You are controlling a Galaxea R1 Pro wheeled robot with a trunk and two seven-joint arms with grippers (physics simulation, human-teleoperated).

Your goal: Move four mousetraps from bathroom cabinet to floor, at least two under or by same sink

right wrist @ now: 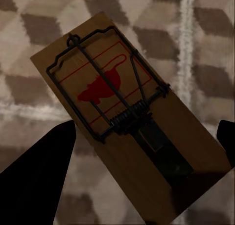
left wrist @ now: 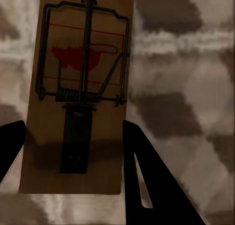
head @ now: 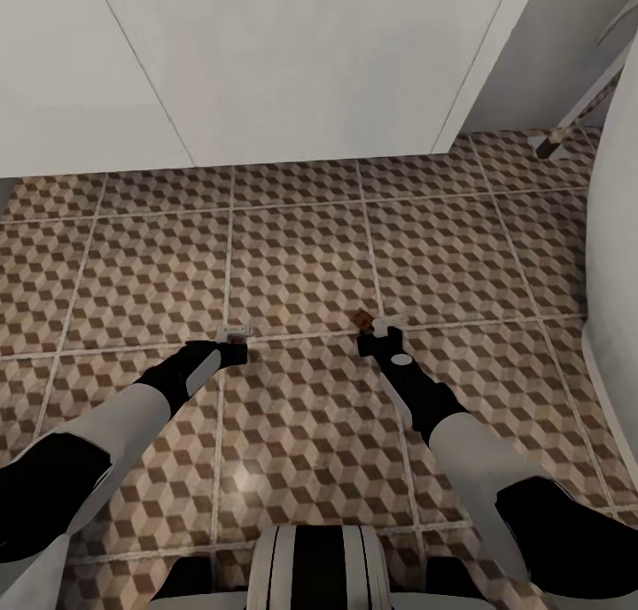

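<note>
Two mousetraps are in my grippers above the bathroom floor (head: 301, 264), which has a brown and beige cube pattern. In the left wrist view a tan mousetrap (left wrist: 78, 53) with black wire and a red mark sits straight between the dark fingers (left wrist: 147, 181) of my left gripper (left wrist: 73, 132), which is shut on its long sides. My right gripper (right wrist: 147, 129) holds a second mousetrap (right wrist: 112, 87) that lies skewed between its fingers (right wrist: 39, 176). From the head, the left gripper (head: 234, 337) and right gripper (head: 381, 331) hover side by side, with a brown corner of a mousetrap (head: 362, 319) at the right one. The sink is out of view.
A white cabinet (head: 292, 60) runs across the far side, with a corner jutting out at the right. A tall curved white body (head: 616, 238) stands along the right edge. A small white and dark foot (head: 549, 143) rests on the tiles at the far right.
</note>
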